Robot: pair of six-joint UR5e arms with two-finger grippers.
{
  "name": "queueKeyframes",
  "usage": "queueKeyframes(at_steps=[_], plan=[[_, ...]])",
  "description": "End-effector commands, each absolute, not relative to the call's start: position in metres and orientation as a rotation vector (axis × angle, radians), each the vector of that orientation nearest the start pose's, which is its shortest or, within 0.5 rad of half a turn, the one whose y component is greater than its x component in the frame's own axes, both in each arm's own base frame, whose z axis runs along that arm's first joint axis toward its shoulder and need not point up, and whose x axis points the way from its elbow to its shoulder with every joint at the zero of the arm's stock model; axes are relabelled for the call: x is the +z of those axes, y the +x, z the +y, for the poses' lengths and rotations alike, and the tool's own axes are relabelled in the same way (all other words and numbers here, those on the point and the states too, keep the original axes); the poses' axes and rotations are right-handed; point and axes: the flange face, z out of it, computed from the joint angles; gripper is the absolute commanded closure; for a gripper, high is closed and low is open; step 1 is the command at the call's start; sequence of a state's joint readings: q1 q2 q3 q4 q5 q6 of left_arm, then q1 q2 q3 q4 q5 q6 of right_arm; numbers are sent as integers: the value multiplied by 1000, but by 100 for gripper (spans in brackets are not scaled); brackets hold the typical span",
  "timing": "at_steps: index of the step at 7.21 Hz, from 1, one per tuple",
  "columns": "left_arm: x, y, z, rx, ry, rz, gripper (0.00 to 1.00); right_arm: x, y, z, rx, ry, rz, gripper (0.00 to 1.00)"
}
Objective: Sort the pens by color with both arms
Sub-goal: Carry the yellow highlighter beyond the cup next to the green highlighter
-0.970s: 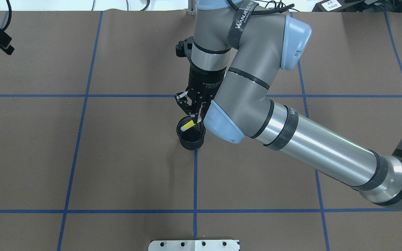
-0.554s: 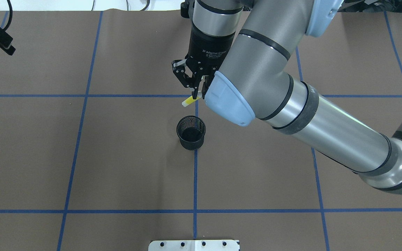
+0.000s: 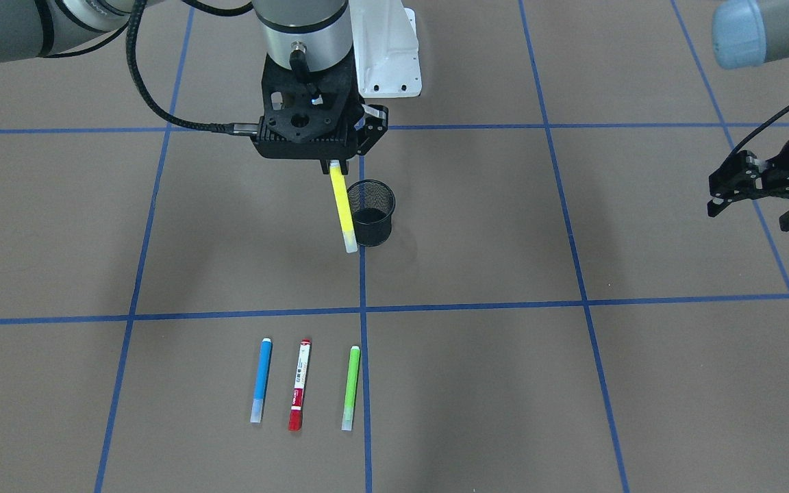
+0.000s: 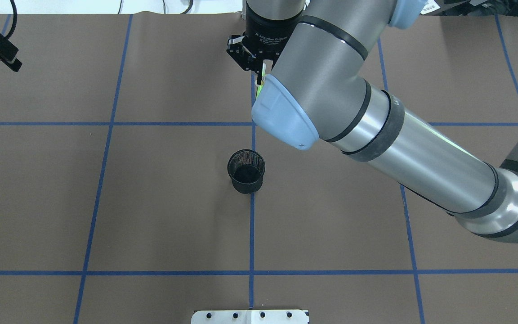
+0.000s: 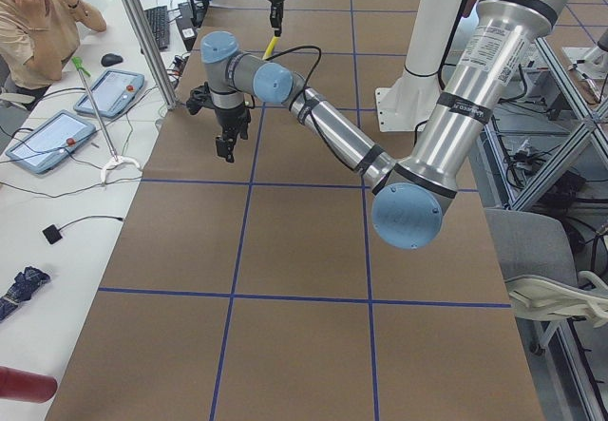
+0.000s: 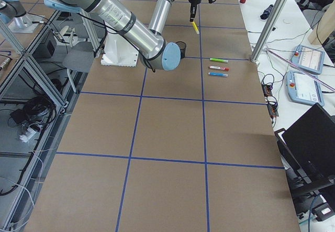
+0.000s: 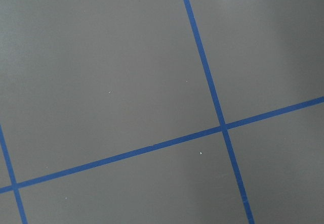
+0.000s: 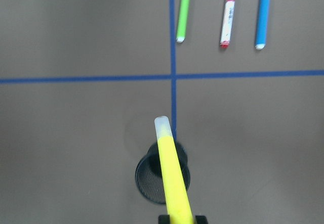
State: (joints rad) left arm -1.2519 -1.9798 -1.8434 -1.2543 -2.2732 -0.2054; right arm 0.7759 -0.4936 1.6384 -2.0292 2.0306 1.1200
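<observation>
The right fingers (image 4: 256,67) are clenched on the top end of the yellow pen (image 3: 342,205), which hangs tilted above the counter (image 3: 572,383), pale translucent cap lowest, just beside the black mesh cup (image 3: 371,213). The overhead view shows only a sliver of this pen and hides the rest behind the arm. The front view shows three slim sticks lying parallel on the far side, apart from each other: blue pen (image 3: 261,380), white-labelled red pen (image 3: 300,394), green pen (image 3: 351,387). The left fingers (image 3: 750,188) hover spread and empty at the left end. Blue tape lines (image 7: 152,145) grid the matte brown counter.
</observation>
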Motion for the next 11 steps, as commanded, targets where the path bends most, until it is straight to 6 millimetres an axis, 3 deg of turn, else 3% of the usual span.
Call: queueKeyframes(at_steps=[1,3,6,8,11], plan=[[339,122,-585,220,153,766,0,17,-479,-568,287,125,-746,100],[338,123,-584,213,150,767,0,30,-550,-577,435,268,-708,100],[337,122,-584,211,153,767,0,78,-642,-586,560,454,-636,100],[333,121,-582,215,162,769,0,118,-672,-587,577,539,-589,100],[331,122,-581,206,161,771,0,143,-703,-560,547,588,-532,100]])
